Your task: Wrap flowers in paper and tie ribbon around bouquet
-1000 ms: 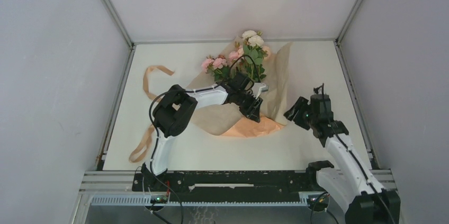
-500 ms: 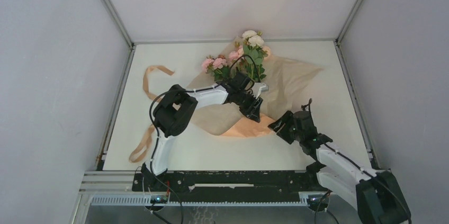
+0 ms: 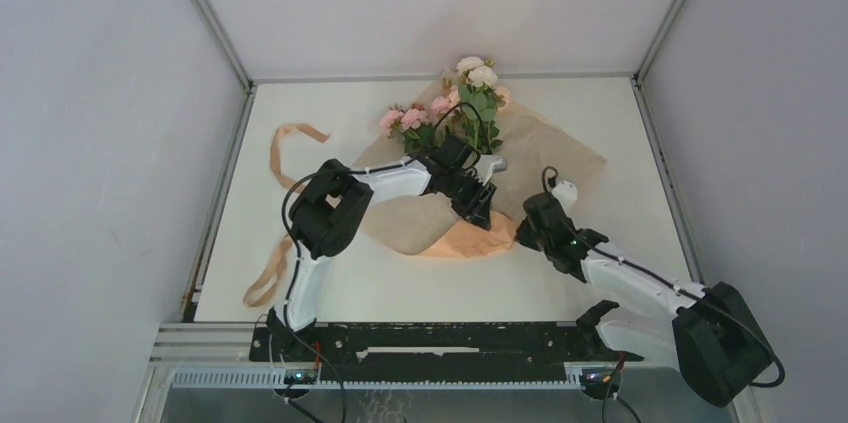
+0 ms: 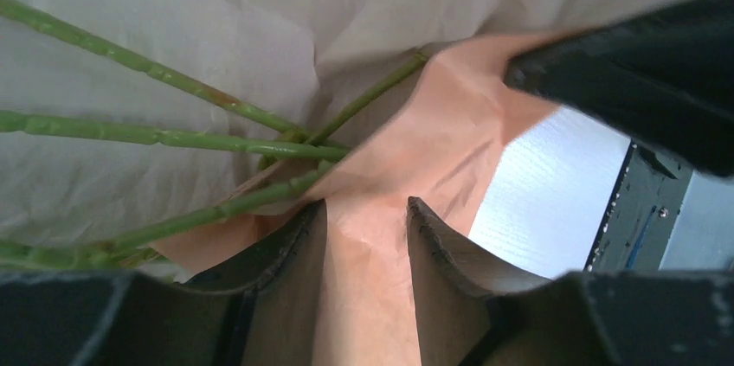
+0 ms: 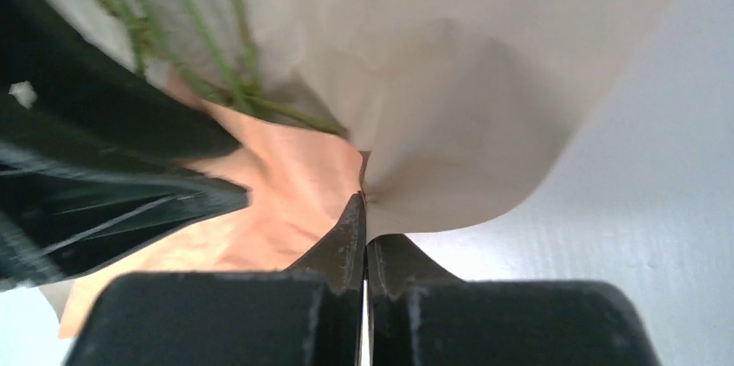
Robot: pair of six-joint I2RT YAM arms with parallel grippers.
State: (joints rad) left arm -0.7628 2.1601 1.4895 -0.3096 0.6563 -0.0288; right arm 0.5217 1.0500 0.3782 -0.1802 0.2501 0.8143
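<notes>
Moved since a second ago: right claw (image 3: 522, 229), then lifted off to the right with a paper flap standing up beside it, now down at the near edge of the sheet. That flap has dropped and lies spread on the table (image 3: 620, 113).

Right claw (image 5: 363, 210): jaws together, tips nipping the paper (image 5: 450, 80) where its orange face meets its pale face. The sheet puckers toward the tips.

Left claw (image 3: 483, 211): unmoved, low over the middle of the sheet, just beside the right claw. At the wrist view the left claw (image 4: 363, 206) has its jaws part-way apart, with a ridge of orange paper filling the gap and both fingers (image 4: 294, 245) against it.

Paper (image 3: 560, 158): crumpled, centre of table, pale side up at right and left, orange side showing along the near edge.

Flowers (image 3: 470, 93): lying on the sheet, pink and white heads toward the far edge. Stems (image 4: 173, 137) run back across the pale paper (image 4: 260, 20) and gather under the orange fold at the left claw.

Ribbon (image 3: 300, 129): loose on the table at far left, curling, apart from the paper, running down toward the near left corner.
</notes>
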